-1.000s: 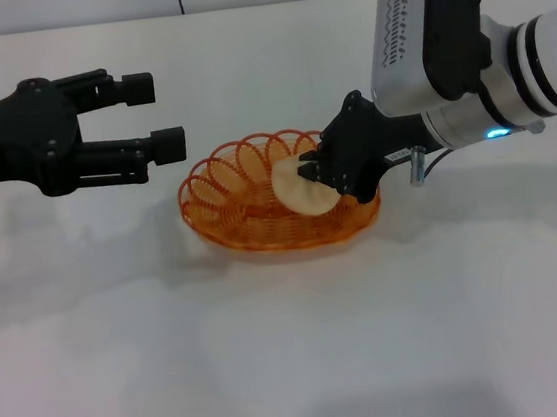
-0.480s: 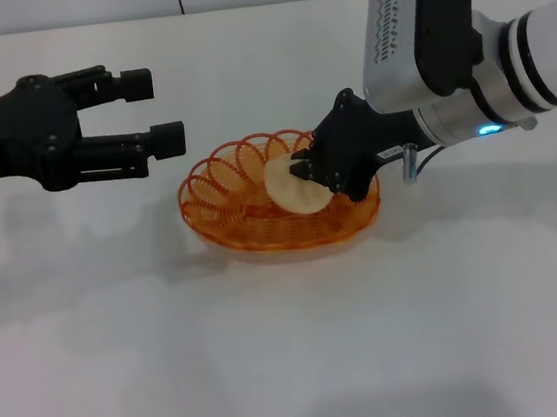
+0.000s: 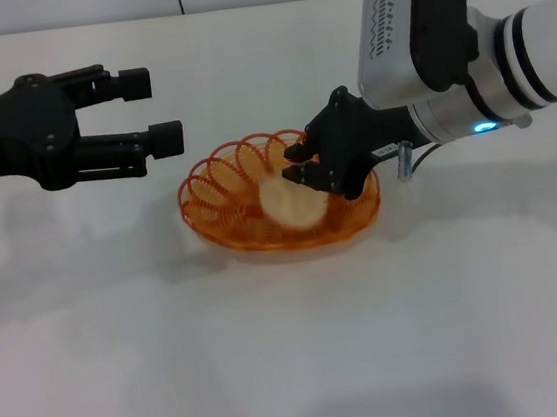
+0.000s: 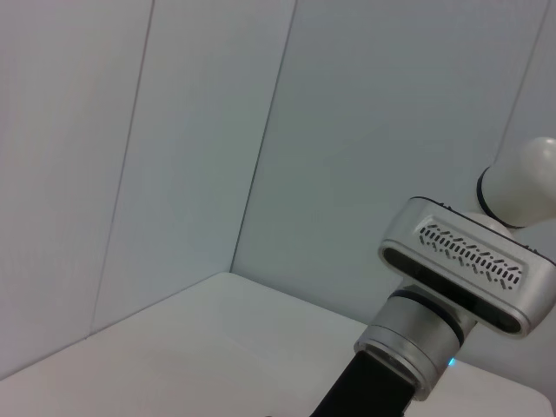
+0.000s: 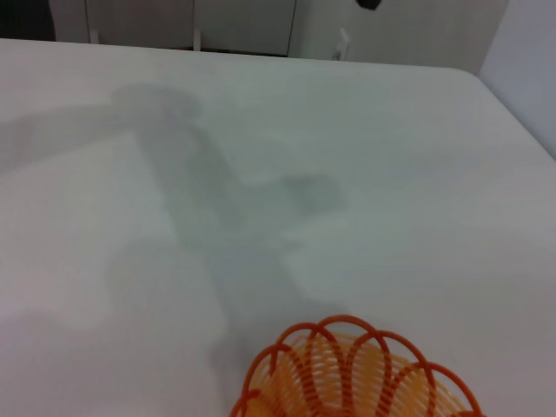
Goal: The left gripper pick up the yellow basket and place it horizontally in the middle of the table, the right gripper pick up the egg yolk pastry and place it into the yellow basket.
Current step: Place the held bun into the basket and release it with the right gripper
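Hovering over the right half of the yellow basket (image 3: 278,203), in the head view, the right gripper (image 3: 301,164) has its fingers spread narrowly, and the egg yolk pastry (image 3: 290,202) lies just below them on the basket floor; whether a fingertip touches the pastry cannot be told. Basket sits long side across, near the middle of the table (image 3: 294,348), its looped rim facing up. Left gripper (image 3: 149,111) hangs above the table to the basket's left and slightly behind it, apart from the rim, its two fingers wide apart and holding nothing, square tips pointing toward the basket.

Left wrist view: only the right arm's silver-grey housing (image 4: 459,276) with its slotted vent, its black lower section, a white table corner and pale wall panels behind. Left arm's own fingers not visible here.

Right wrist view: one end of the basket (image 5: 358,373) at the picture's edge, looped petals of the rim clear. White tabletop (image 5: 261,174) beyond it carries soft arm shadows. Pastry and fingers not visible here.
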`<state>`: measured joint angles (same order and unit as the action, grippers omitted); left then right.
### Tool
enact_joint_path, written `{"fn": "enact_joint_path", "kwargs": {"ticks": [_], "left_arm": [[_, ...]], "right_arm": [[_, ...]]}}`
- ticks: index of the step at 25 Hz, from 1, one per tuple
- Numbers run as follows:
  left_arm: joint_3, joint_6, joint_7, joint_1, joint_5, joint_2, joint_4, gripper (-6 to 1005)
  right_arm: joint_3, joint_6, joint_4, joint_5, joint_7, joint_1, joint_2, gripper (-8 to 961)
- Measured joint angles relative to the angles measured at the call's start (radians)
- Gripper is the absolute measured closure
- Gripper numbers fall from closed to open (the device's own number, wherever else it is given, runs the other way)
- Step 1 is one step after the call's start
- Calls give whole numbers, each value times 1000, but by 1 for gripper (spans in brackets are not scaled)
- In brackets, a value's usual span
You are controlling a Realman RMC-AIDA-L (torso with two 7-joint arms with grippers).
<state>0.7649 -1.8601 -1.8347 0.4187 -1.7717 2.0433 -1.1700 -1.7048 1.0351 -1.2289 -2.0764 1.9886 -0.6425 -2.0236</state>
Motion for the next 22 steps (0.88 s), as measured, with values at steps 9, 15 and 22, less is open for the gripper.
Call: {"fn": "enact_joint_path", "kwargs": {"ticks": [9, 15, 22], "left_arm": [[-1, 1, -1, 1, 3, -3, 0, 114], [-1, 1, 0, 0, 6, -4, -1, 114], [-1, 10, 12, -6, 3, -5, 3, 113]], "right_arm": [[30, -16, -75, 1, -1, 71, 7, 652], [125, 3, -156, 38, -46, 210, 9, 385], [261, 112, -147, 164, -146, 315, 11, 201]]}}
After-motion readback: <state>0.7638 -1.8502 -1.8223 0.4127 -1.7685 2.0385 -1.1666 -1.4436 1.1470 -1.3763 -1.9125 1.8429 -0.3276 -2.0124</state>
